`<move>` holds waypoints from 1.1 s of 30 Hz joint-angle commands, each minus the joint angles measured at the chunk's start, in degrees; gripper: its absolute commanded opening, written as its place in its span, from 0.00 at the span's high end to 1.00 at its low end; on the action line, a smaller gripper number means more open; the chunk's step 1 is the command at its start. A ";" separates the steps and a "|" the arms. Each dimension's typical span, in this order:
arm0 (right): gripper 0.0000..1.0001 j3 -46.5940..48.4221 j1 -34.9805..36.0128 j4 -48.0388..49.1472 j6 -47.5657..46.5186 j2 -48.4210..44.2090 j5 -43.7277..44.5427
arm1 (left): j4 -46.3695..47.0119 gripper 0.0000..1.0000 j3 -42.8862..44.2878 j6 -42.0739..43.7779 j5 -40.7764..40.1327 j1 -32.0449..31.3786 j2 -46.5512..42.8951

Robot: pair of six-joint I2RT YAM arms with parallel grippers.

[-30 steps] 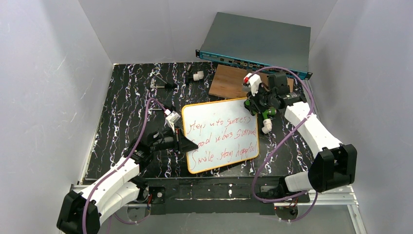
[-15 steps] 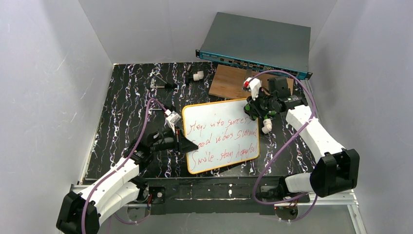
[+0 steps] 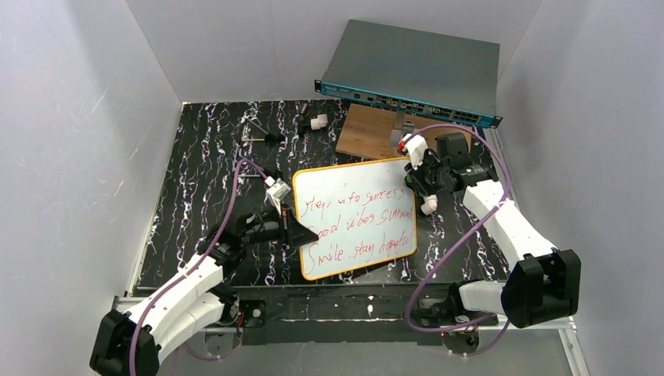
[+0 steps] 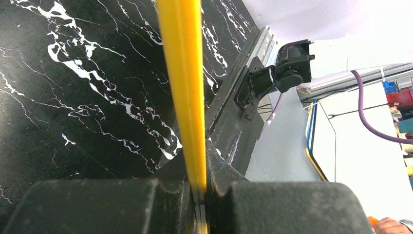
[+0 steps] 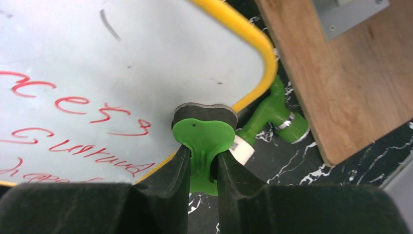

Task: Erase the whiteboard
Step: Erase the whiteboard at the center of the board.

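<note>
While the whiteboard (image 3: 354, 217) is held at a slight angle above the black marbled table (image 3: 203, 157), between the table's middle and its near edge, the left claw (image 3: 300, 233) is clenched on the board's left edge. In the left wrist view the thin yellow frame (image 4: 182, 87) runs straight down between the two dark fingers (image 4: 97, 204), pinched with no gap showing. Three lines of red handwriting (image 3: 356, 222) cover most of the white surface. At the board's far right corner the right claw (image 5: 202, 163) is grasping a green eraser (image 5: 203, 135). The eraser's body is squeezed between the fingers, and its dark pad (image 5: 204, 109) meets the white surface just inside the frame, close to the end of the top line of writing. Just beside that corner, on the table, lies a green branched pipe-like fitting (image 5: 270, 114) with a white end. Beyond it a brown wooden board (image 3: 372, 129) rests toward the table's far edge, right of centre. A flat grey device with a teal front panel (image 3: 411, 74) lies at the far right corner, its near side over the wooden board's far side. A small white object (image 3: 317, 122) sits near the middle of the far edge.
</note>
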 commanded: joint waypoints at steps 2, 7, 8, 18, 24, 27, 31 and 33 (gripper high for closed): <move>0.99 -1.30 0.84 -4.35 -2.92 -0.19 -7.88 | 4.25 1.00 1.36 6.80 6.52 -1.73 -2.31; 0.99 4.41 0.78 -2.82 0.33 1.24 -5.12 | 4.27 1.00 1.43 6.72 6.69 -1.75 -1.85; 0.99 6.08 0.70 -2.10 1.54 1.72 -3.66 | 4.21 1.00 1.41 6.72 6.73 -1.81 -1.77; 0.99 10.00 0.25 -1.07 2.57 4.77 2.71 | 3.69 1.00 1.56 7.06 6.47 -1.81 -2.41; 0.99 0.01 0.33 -4.33 -3.54 -0.44 -2.11 | 3.87 1.00 1.57 7.15 6.53 -1.81 -2.27; 0.99 -2.22 0.34 -5.76 -4.29 -1.72 -4.69 | 3.92 1.00 1.53 7.07 6.65 -1.81 -2.18; 0.99 -0.76 0.42 -5.95 -2.01 -0.86 -8.82 | 4.05 1.00 1.51 6.93 6.61 -1.90 -2.03; 0.99 3.02 0.42 -5.82 -0.45 0.33 -9.63 | 4.10 1.00 1.47 6.89 6.66 -1.90 -1.93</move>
